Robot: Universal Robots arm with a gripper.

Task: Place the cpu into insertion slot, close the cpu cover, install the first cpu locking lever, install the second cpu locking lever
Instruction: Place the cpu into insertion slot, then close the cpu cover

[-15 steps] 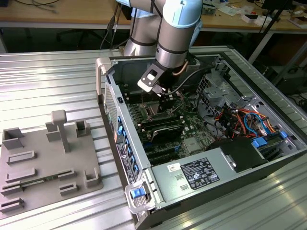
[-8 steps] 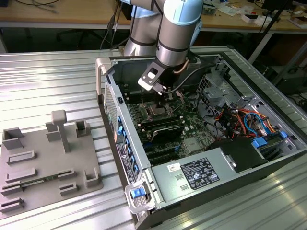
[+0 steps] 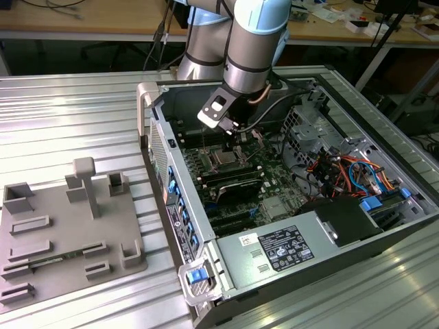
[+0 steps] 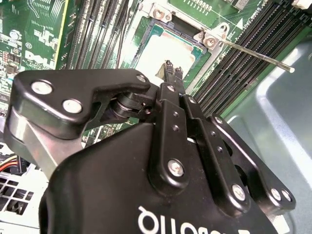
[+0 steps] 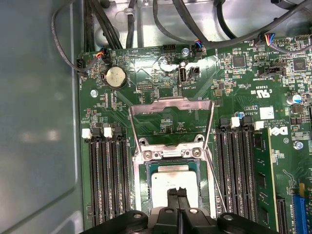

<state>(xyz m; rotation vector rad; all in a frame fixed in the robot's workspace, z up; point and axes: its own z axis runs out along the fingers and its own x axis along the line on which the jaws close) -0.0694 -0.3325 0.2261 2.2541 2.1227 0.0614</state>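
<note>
The cpu (image 5: 171, 181), a flat square with a pale metal top, lies inside the insertion slot (image 5: 146, 171) on the green board. In the second wrist view the cpu (image 4: 163, 51) sits just beyond my fingertips. The cpu cover (image 5: 170, 103) stands swung open behind the slot, and the board shows through its window. One thin locking lever (image 4: 253, 54) sticks out, raised, from the slot's corner. My gripper (image 5: 178, 194) hangs just above the cpu's near edge, its black fingers pressed together with nothing between them. In the exterior view the gripper (image 3: 236, 136) is over the slot (image 3: 223, 159).
Long black memory slots (image 5: 105, 180) flank the socket on both sides. Cable bundles (image 5: 161, 19) run through the case's right side in the exterior view. The open computer case (image 3: 171, 178) lies on a ribbed metal table, with a grey fixture plate (image 3: 65, 233) at the exterior view's left.
</note>
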